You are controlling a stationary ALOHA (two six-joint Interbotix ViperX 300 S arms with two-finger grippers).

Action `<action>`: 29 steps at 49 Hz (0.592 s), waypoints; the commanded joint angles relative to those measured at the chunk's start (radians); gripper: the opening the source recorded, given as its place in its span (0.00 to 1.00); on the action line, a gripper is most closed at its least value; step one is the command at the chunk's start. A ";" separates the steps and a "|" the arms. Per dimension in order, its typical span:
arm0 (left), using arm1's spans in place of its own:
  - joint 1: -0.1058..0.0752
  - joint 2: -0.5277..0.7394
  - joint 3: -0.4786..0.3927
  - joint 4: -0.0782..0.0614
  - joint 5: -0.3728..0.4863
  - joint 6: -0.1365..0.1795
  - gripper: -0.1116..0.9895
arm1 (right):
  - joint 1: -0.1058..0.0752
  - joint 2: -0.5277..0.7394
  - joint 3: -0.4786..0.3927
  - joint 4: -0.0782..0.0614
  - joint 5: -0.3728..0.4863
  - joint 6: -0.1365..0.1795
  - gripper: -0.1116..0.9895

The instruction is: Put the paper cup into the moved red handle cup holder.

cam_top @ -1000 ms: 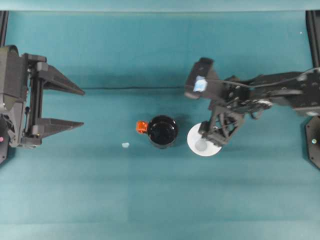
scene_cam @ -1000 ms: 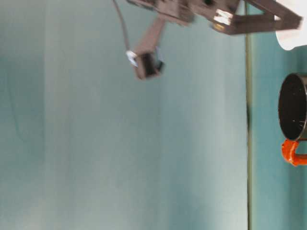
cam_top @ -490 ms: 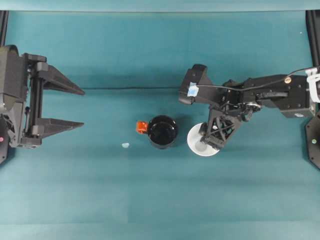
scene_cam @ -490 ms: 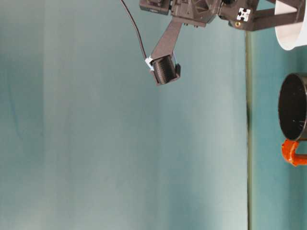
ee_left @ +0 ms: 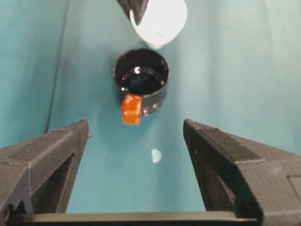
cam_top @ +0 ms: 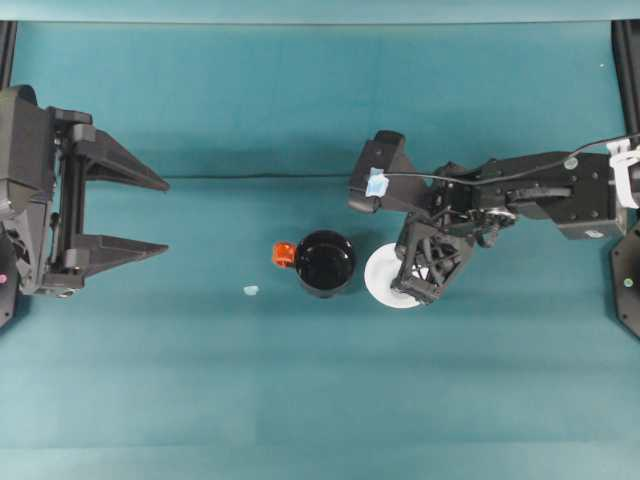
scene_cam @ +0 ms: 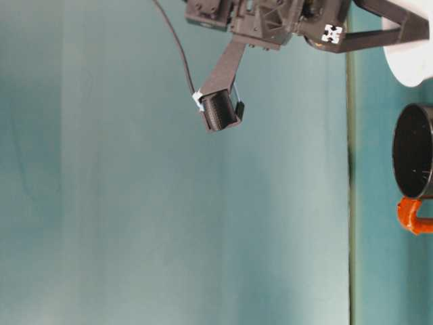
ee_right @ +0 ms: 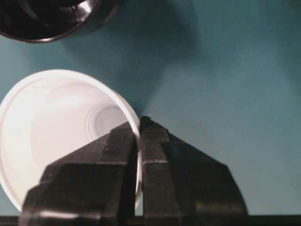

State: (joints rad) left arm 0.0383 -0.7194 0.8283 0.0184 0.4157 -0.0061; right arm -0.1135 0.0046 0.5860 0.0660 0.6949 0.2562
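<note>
The white paper cup [cam_top: 383, 279] sits tilted just right of the red handle cup holder [cam_top: 325, 263], a glossy black round holder whose red-orange tab [cam_top: 284, 254] points left. My right gripper [cam_top: 413, 287] is shut on the cup's rim; in the right wrist view its fingers pinch the thin wall of the paper cup [ee_right: 61, 132], one inside and one outside, with the holder [ee_right: 47, 19] just beyond. My left gripper [cam_top: 165, 216] stands open at the far left, well away. The left wrist view looks between its fingers at the holder [ee_left: 141, 80] and the cup [ee_left: 160, 19].
A small white scrap [cam_top: 250, 290] lies on the teal cloth left of the holder. A dark seam line [cam_top: 260, 177] runs across the cloth behind the objects. The right arm's body [cam_top: 540, 195] stretches in from the right edge.
My right gripper has closed on the paper cup and nudged it slightly leftward, nearer the holder. The wrist camera housing swung left with it. The left arm and the holder have not moved.
</note>
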 commanded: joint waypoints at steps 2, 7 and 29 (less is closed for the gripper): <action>-0.002 -0.002 -0.012 0.002 -0.009 -0.002 0.91 | -0.005 -0.040 -0.043 -0.002 0.058 0.005 0.01; -0.002 -0.002 -0.012 0.002 -0.011 -0.002 0.91 | -0.021 -0.083 -0.078 -0.002 0.123 0.003 0.01; -0.015 -0.003 -0.012 0.002 -0.012 -0.029 0.91 | -0.069 -0.118 -0.322 -0.003 0.198 0.003 0.01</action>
State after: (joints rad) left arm 0.0261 -0.7210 0.8283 0.0184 0.4126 -0.0337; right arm -0.1887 -0.1258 0.3083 0.0629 0.9004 0.2562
